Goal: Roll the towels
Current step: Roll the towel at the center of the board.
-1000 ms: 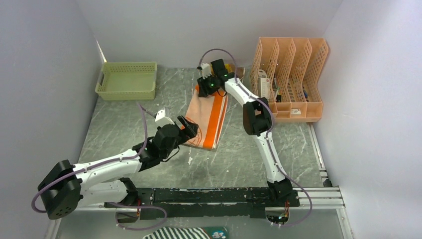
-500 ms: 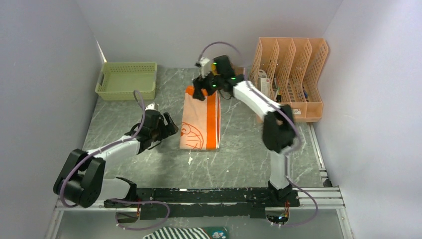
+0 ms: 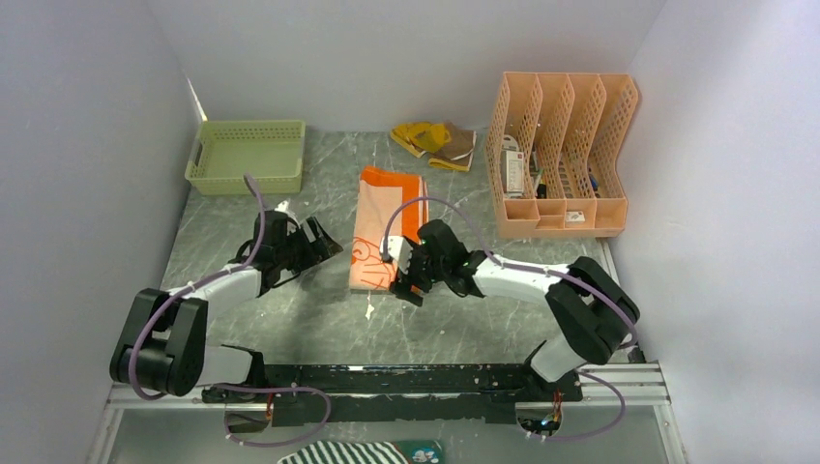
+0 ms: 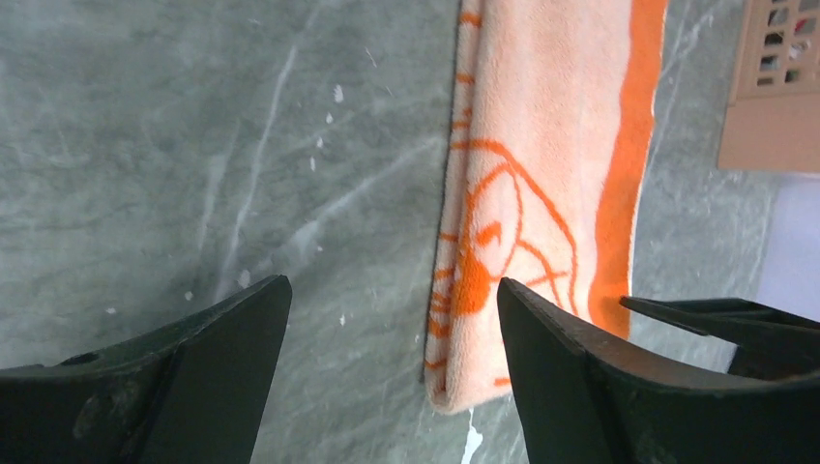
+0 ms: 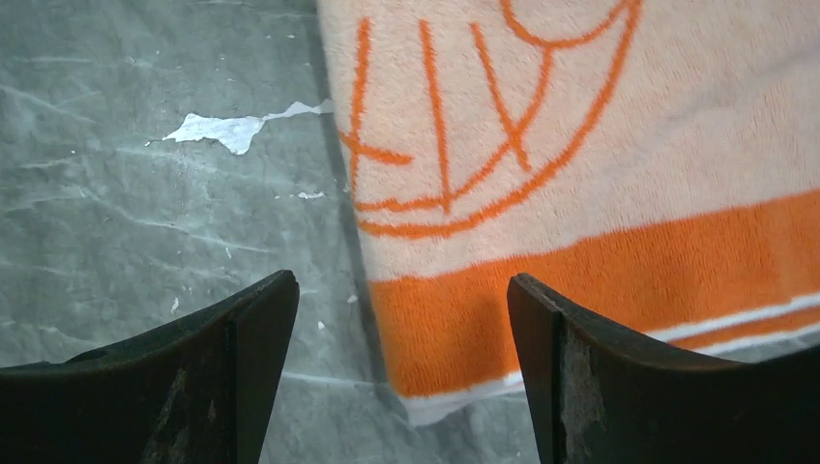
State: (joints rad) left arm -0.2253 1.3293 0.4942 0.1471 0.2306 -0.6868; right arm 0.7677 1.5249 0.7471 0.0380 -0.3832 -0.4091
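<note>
**Overhead view.** The orange towel (image 3: 389,224) is lying flat as a long narrow strip in the middle of the table (image 3: 290,324), its short ends pointing near and far. No turn of a roll is showing at either end. The yellow towel (image 3: 431,139) is sitting crumpled at the far edge, just left of the peach file rack (image 3: 563,145) and well apart from both arms. The left gripper (image 3: 311,246) is hovering just left of the strip's near end. The right gripper (image 3: 406,281) is hanging over its near right corner. A green basket (image 3: 247,177) is standing at the far left, and a striped cloth (image 3: 353,452) is peeking in below the arm bases.

**Left wrist view.** The fingers (image 4: 242,319) are standing wide with mostly bare table between them. The towel's left edge is running just beside the right-hand finger.

**Right wrist view.** These fingers (image 5: 261,319) are also spread wide and holding nothing. The orange-banded near corner of the towel is lying below the gap, next to a white chip (image 5: 232,128) in the tabletop.

**Progress.** Judging by this, the task is only beginning. One towel is laid out ready for rolling from its near end. The other is waiting untouched.
</note>
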